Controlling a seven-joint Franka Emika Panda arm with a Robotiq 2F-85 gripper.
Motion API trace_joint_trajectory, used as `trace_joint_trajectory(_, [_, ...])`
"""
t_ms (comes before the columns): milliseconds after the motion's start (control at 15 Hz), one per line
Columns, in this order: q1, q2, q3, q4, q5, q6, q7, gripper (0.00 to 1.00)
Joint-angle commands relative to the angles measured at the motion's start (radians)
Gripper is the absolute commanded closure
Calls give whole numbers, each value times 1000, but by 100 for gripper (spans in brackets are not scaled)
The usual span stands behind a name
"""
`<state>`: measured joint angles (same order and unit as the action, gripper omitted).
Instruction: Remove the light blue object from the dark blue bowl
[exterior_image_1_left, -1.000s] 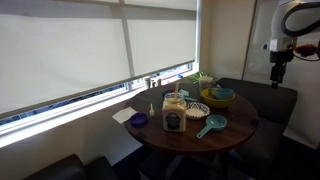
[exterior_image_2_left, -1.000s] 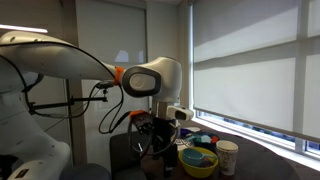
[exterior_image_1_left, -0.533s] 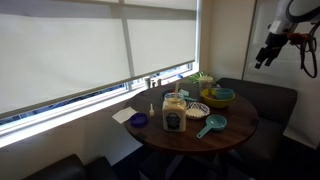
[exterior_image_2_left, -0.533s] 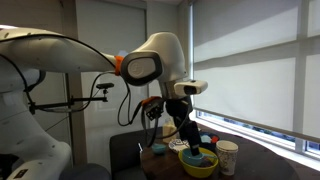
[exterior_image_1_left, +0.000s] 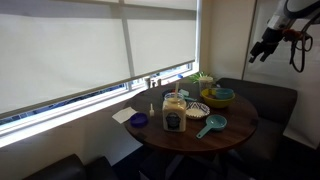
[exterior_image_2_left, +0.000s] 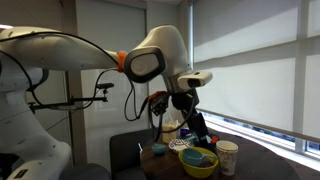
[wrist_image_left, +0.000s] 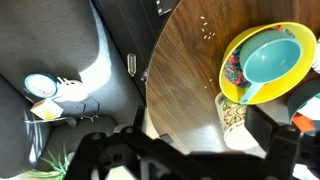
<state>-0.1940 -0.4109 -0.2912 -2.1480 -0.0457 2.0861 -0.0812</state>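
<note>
Round wooden table (wrist_image_left: 180, 80) at the bottom of everything. High above its edge, the gripper (exterior_image_1_left: 258, 50), jaws apart and holding nothing. On the tabletop, 1 yellow-rimmed bowl (wrist_image_left: 232, 62) with a teal cup (wrist_image_left: 270, 57) sitting inside; then a dark-labelled jar (exterior_image_1_left: 175, 118); just beside that, toward the yellow-rimmed bowl, the dark blue bowl (exterior_image_1_left: 197, 108), something pale in it, too small to make out.

arm (exterior_image_2_left: 150, 62) held high, elbow bent | wrist angled down | jaws spread apart, empty
</note>
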Motion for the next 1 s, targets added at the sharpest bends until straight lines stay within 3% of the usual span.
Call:
trace_joint_trajectory(0, [-14, 3, 11, 3, 7, -3, -5, 0])
trace_joint_trajectory(333, [-1, 55, 5, 33, 38, 47, 3, 0])
trace_joint_trajectory(667, [23, 272, -11, 206, 112, 156, -45, 0])
trace_joint_trajectory(933, [32, 431, 28, 363, 143, 110, -141, 0])
